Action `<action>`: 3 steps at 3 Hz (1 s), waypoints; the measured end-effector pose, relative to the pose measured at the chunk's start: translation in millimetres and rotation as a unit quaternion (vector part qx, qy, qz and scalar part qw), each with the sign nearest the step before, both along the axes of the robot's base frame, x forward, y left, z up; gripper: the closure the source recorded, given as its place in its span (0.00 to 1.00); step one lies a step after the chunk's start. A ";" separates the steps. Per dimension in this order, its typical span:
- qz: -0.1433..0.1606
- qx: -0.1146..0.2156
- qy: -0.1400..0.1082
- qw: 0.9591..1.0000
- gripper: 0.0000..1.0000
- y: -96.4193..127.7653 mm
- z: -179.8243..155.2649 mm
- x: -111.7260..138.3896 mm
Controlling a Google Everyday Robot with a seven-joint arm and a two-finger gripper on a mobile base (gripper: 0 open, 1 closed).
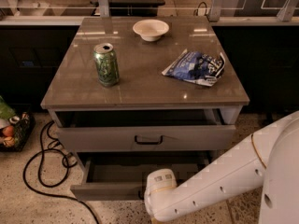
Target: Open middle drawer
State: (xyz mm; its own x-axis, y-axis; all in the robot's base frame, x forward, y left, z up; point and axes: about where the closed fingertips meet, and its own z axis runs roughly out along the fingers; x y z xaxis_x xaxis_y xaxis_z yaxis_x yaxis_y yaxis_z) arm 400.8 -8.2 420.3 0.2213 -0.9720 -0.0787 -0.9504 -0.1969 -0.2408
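At middle drawer front edge — gripper | drawer stands open

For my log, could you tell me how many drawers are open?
2: the top drawer, slightly out, and below it the middle drawer, pulled further. The gripper is at the middle drawer's front centre. Lower drawers may be hidden.

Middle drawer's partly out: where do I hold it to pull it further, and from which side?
Take the middle drawer at the centre of its wide, flat front, coming straight in from the front, since it slides out that way. The pincer sits at that spot and covers most of the black handle mounted there.
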 end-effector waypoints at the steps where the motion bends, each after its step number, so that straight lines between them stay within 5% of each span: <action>1: 0.000 0.000 0.001 1.000 0.09 -0.1 -0.5 -0.4; 2: 0.000 0.000 0.001 1.000 0.09 -0.1 -0.5 -0.5; 3: 0.000 0.000 0.001 1.000 0.27 -0.2 -1.0 -1.0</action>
State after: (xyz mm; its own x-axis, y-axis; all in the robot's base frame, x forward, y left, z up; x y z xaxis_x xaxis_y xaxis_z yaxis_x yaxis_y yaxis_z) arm 399.8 -8.3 419.3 0.2218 -0.9719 -0.0787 -0.9509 -0.1978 -0.2382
